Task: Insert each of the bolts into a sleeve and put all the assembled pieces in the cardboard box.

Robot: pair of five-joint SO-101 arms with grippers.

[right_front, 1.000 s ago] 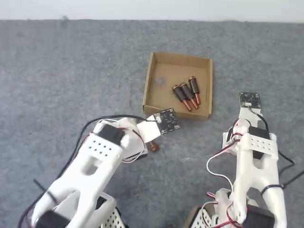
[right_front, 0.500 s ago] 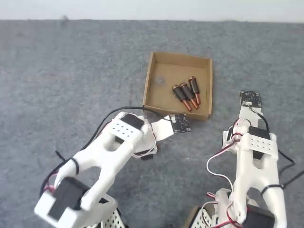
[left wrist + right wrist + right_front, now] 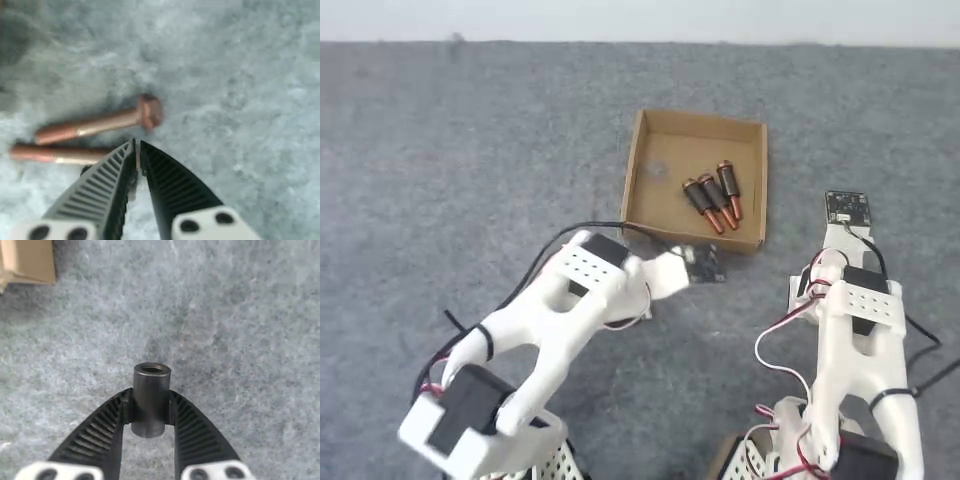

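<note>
Two copper bolts lie side by side on the grey carpet: one bolt (image 3: 100, 122) with its hex head just past my left gripper (image 3: 137, 145), the other bolt (image 3: 55, 154) running under one finger. The left gripper's fingers are shut together, tips right at the bolts, holding nothing. My right gripper (image 3: 150, 397) is shut on an upright black sleeve (image 3: 151, 382), bore facing up, above the carpet. In the high view the cardboard box (image 3: 658, 205) holds three assembled pieces (image 3: 713, 202). The left arm (image 3: 582, 290) sits in front of the box, the right arm (image 3: 850, 300) beside its right corner.
A corner of the box (image 3: 25, 260) shows in the right wrist view. Grey carpet covers the table, with open room at the left and far side. Cables trail from both arms near the front edge.
The left arm has swung and its wrist moved right toward the box's front wall, now covering the bolt seen on the carpet before. The right arm has kept still.
</note>
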